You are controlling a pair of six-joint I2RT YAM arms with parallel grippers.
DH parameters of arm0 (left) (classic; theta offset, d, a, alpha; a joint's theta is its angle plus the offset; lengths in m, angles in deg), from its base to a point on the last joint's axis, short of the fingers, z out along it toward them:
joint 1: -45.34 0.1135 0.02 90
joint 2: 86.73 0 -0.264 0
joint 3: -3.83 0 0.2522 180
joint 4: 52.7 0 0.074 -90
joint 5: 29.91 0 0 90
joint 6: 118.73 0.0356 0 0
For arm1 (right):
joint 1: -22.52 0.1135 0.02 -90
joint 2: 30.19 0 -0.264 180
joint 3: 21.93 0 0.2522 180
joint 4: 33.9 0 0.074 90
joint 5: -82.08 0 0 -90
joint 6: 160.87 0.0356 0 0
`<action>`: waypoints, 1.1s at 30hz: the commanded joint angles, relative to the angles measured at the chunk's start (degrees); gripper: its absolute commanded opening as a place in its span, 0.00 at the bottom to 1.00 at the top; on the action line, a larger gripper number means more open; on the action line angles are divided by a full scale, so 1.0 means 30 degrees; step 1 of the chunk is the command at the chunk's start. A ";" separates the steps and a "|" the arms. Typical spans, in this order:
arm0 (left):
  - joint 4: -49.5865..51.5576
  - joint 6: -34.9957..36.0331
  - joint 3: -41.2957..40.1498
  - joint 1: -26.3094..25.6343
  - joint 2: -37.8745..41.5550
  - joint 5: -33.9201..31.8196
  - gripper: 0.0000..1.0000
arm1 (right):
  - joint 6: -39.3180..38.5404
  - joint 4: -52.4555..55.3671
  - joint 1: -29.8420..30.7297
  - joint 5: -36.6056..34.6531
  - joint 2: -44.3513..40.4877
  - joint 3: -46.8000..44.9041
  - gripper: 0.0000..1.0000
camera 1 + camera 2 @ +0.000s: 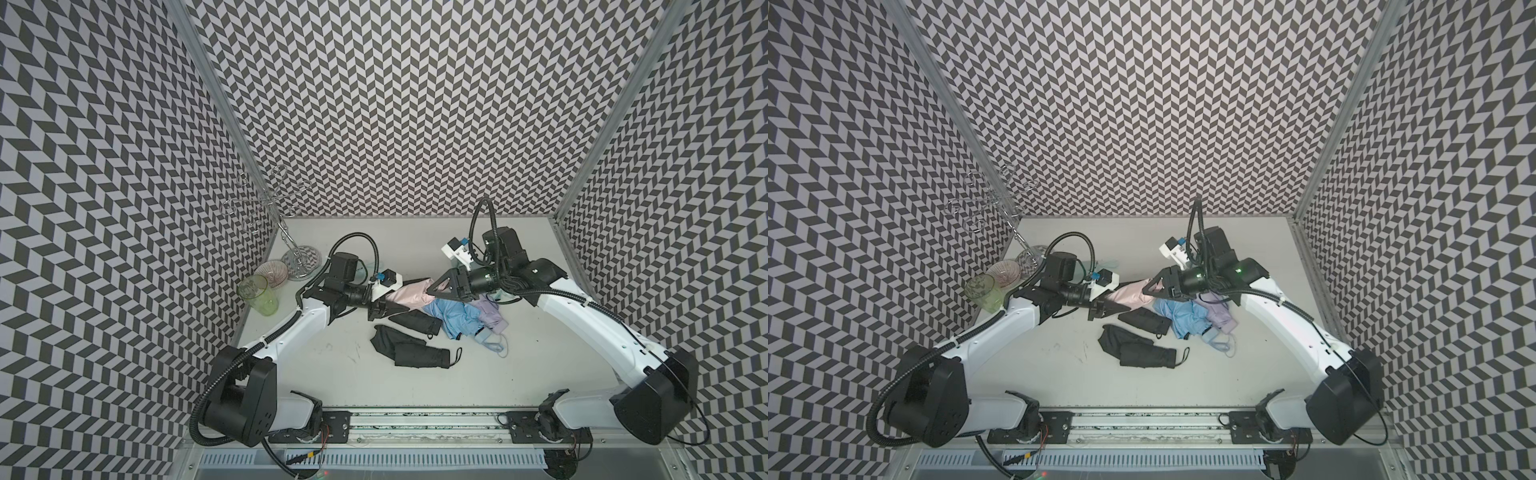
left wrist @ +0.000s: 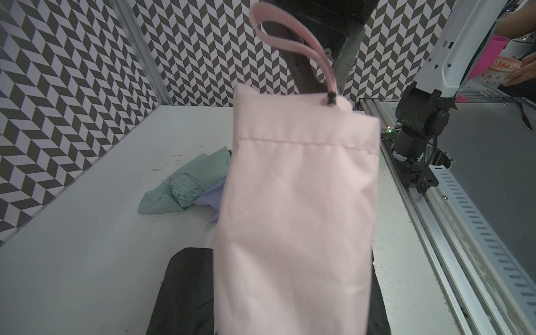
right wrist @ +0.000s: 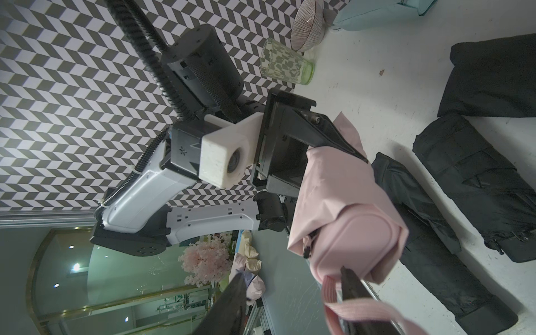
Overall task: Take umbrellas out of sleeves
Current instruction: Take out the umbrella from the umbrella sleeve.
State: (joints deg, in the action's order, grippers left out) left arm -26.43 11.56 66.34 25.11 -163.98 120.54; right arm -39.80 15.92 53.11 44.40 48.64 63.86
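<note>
Both arms reach inward over the table (image 1: 332, 374), meeting at the pink umbrella (image 1: 405, 295) held above it. The left gripper (image 1: 390, 305) clamps its sleeve (image 2: 295, 203). The right gripper (image 1: 432, 291) has its jaws apart, one finger (image 3: 351, 287) through the wrist loop (image 3: 365, 307). Both wrist views show the handle (image 3: 356, 246) poking out.

I see open table (image 1: 332, 386) along the near edge; the pink umbrella (image 1: 405, 296), black umbrellas (image 1: 422, 357) and pastel pile (image 1: 457, 318) clog the middle; glass (image 1: 258, 296) and wire rack (image 1: 302, 259) guard my far-left corner.
</note>
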 commanded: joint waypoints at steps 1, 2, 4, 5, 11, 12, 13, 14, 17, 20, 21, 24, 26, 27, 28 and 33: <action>-0.1366 0.0280 0.1195 -0.0343 0.0630 0.2043 0.00 | -0.0395 0.0426 0.0243 -0.0476 0.0150 -0.0542 0.53; -0.1383 0.0284 0.1181 -0.0338 0.0626 0.2029 0.00 | -0.0368 0.0392 0.0242 -0.0490 0.0157 -0.0597 0.53; -0.1332 0.0309 0.1186 -0.0346 0.0594 0.2000 0.00 | -0.0447 0.0493 0.0206 -0.0519 0.0208 -0.0638 0.52; -0.1342 0.0309 0.1181 -0.0325 0.0602 0.2011 0.00 | -0.0478 0.0533 0.0206 -0.0561 0.0207 -0.0693 0.52; -0.1224 0.0393 0.1240 -0.0362 0.0586 0.2146 0.00 | -0.0564 0.0470 0.0059 -0.0522 0.0286 -0.0719 0.53; -0.1198 0.0419 0.1240 -0.0368 0.0629 0.2145 0.00 | -0.0569 0.0471 0.0059 -0.0491 0.0337 -0.0719 0.52; -0.1145 0.0512 0.1240 -0.0354 0.0637 0.2118 0.00 | -0.0599 0.0490 0.0058 -0.0547 0.0369 -0.0713 0.52; -0.1139 0.0514 0.1211 -0.0376 0.0680 0.2088 0.00 | -0.0586 0.0497 0.0058 -0.0592 0.0385 -0.0719 0.53; -0.1145 0.0557 0.1154 -0.0349 0.0683 0.2176 0.00 | -0.0470 0.0207 0.0060 -0.0585 0.0341 -0.0777 0.52; -0.1124 0.0566 0.1080 -0.0402 0.0757 0.2131 0.00 | -0.0488 0.0230 0.0058 -0.0702 0.0358 -0.0538 0.52; -0.1084 0.0624 0.1042 -0.0377 0.0779 0.2092 0.00 | -0.0427 0.0203 0.0059 -0.0710 0.0383 -0.0489 0.52; -0.0227 0.1622 0.1190 -0.0782 0.0762 0.1570 0.00 | -0.0442 0.0228 0.0014 -0.0841 0.0461 -0.0343 0.49; 0.0609 0.2600 0.1328 -0.1244 0.0804 0.0296 0.00 | -0.0549 0.0388 -0.0040 -0.0907 0.0589 -0.0102 0.47; 0.0794 0.2806 0.1327 -0.1359 0.0817 0.0107 0.00 | -0.0631 0.0504 -0.0059 -0.0937 0.0659 0.0014 0.45; 0.0826 0.2855 0.1300 -0.1400 0.0879 0.0066 0.00 | -0.0719 0.0644 -0.0073 -0.0944 0.0756 0.0136 0.44; 0.1323 0.3375 0.1412 -0.1528 0.1194 -0.0343 0.00 | -0.0880 0.0866 -0.0147 -0.0970 0.1050 0.0364 0.43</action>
State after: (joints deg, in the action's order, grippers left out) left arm -23.54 17.37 68.07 22.07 -163.04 116.78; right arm -41.37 20.71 53.09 43.02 50.87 62.79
